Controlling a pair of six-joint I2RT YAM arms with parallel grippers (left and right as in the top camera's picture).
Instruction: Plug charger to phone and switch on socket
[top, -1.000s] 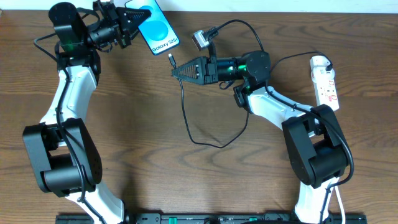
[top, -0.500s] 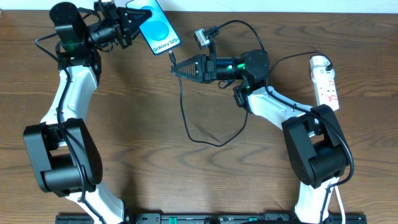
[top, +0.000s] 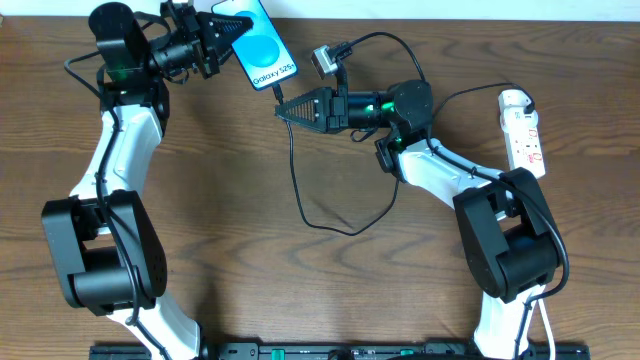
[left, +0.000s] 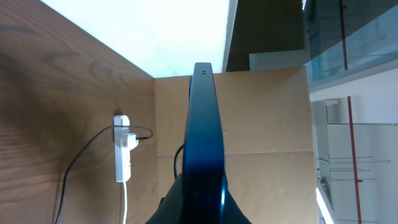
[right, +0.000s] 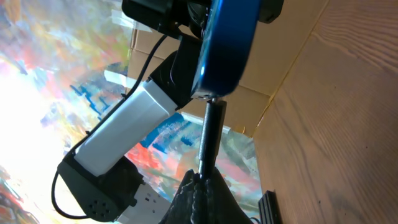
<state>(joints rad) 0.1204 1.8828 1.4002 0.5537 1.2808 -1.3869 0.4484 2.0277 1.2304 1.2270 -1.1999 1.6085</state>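
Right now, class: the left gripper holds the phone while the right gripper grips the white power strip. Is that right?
Not quite. The left gripper does hold the phone, but the right gripper grips the charger by its connector tip; the overhead view shows the power strip lying apart.

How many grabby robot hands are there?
2. The left gripper, at the top left, is shut on the phone. The right gripper, near the middle, is shut on the charger. None seems hidden.
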